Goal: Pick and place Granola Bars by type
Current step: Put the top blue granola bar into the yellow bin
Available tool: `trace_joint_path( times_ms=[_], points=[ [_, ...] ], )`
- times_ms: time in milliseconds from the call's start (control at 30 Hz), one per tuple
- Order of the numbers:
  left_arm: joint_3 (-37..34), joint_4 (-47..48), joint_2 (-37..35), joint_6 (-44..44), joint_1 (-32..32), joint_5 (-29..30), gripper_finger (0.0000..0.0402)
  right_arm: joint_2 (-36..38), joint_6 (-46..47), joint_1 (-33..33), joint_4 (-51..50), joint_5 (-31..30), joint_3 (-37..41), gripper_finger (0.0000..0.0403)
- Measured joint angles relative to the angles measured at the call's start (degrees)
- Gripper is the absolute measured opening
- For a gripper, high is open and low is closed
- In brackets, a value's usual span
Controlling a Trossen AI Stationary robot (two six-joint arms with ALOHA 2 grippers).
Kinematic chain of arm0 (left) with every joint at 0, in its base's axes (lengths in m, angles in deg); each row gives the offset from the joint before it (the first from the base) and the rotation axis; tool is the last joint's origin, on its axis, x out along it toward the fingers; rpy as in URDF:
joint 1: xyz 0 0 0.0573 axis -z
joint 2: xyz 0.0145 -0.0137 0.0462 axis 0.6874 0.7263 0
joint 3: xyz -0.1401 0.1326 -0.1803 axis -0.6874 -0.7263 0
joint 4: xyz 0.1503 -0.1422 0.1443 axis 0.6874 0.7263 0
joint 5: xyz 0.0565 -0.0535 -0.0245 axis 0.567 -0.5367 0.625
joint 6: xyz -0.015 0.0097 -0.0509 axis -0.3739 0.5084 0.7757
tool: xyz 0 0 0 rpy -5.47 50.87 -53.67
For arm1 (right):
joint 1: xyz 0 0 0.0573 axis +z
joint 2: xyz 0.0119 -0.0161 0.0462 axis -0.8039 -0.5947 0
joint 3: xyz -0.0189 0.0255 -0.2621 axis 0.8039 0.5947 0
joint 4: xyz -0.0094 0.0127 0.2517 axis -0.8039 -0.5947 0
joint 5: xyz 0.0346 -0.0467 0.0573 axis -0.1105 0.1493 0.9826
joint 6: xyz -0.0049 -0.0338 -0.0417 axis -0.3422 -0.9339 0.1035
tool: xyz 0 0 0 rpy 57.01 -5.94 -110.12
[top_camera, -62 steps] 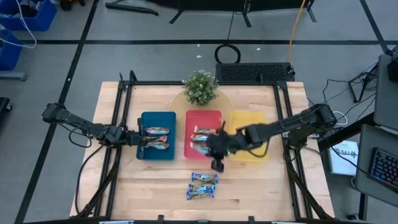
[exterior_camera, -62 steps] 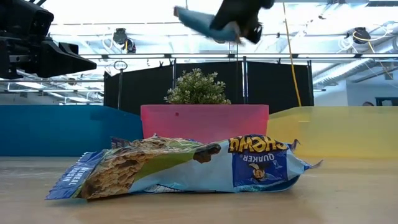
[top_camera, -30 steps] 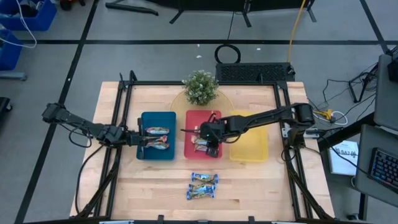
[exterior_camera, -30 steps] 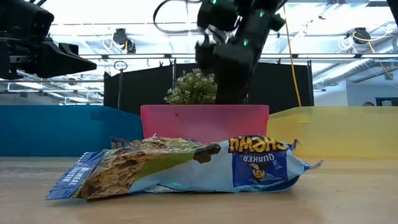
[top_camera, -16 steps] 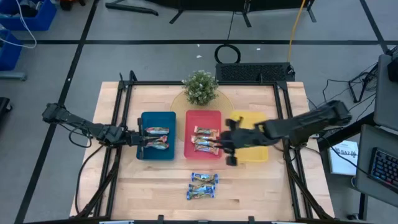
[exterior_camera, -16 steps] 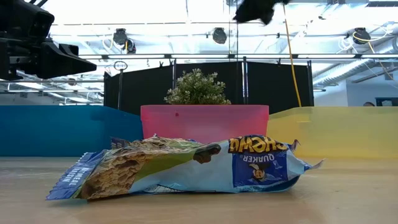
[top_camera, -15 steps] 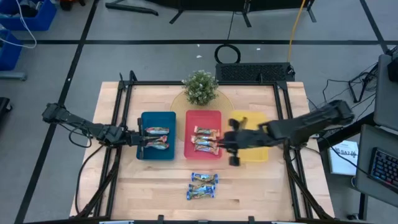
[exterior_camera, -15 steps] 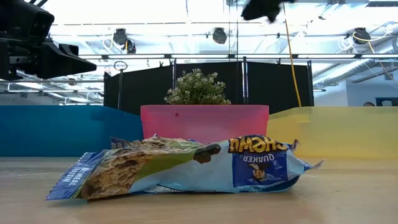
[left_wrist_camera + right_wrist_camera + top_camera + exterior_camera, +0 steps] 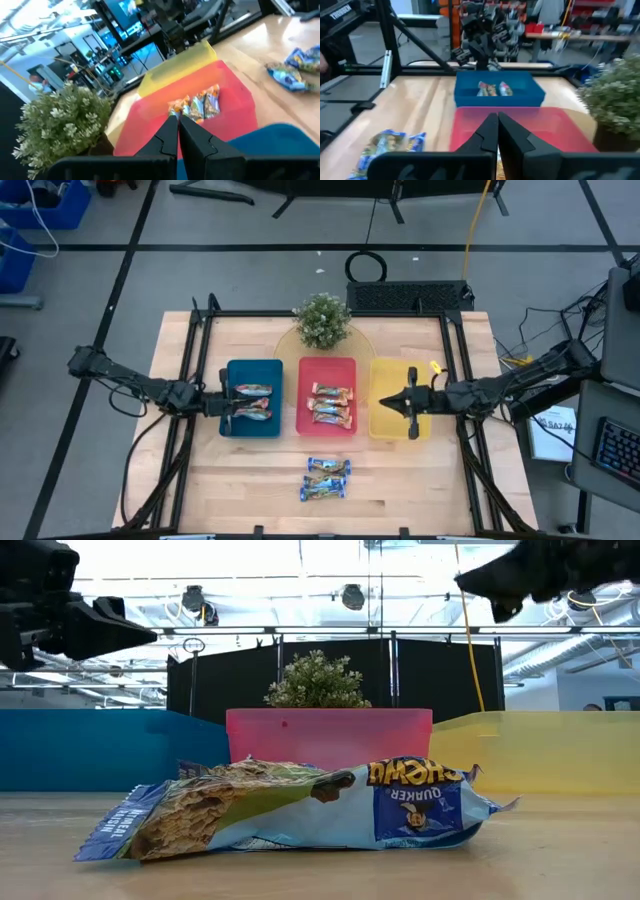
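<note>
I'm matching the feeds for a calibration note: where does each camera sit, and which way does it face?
High: overhead, straight down; both arms, red tray.
Low: tabletop level, facing a blue-white bar; arms enter above.
Left wrist: past the shut left hand toward the red tray.
Right wrist: past the shut right hand toward the blue tray.
All share the red tray.

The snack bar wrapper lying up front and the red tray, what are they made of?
The wrapper looks like thin shiny foil or plastic film: it is crinkled, printed, and catches the light. The red tray looks like smooth moulded plastic; in the low view its wall glows pink, as if slightly see-through. I cannot be sure of either.
</note>
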Motion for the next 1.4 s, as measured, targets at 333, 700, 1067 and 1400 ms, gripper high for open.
trace_joint_path(
  times_ms=[333, 700, 1067, 1400],
  points=[
    [0.0, -1.91, -0.02, 9.45, -0.02, 0.51, 0.0024, 8.14, -7.05, -4.2, 5.56, 14.87, 7.92, 0.0001],
    [2.69, -1.59, 5.14, 24.68, 1.47, 0.41, 0.0024, 8.73, -11.52, -4.08, 11.73, 15.14, 14.16, 0.0],
    [37.5, 12.24, 47.97, 34.29, 7.31, 4.87, 0.0024, 8.87, -11.99, -4.11, 18.35, 15.06, 16.31, 0.0],
    [74.64, 32.1, 84.29, 33.65, 8.47, -7.11, 0.0046, 9.36, -9.68, -4.11, 17.48, 15.19, 16.31, 0.0]
  ],
)
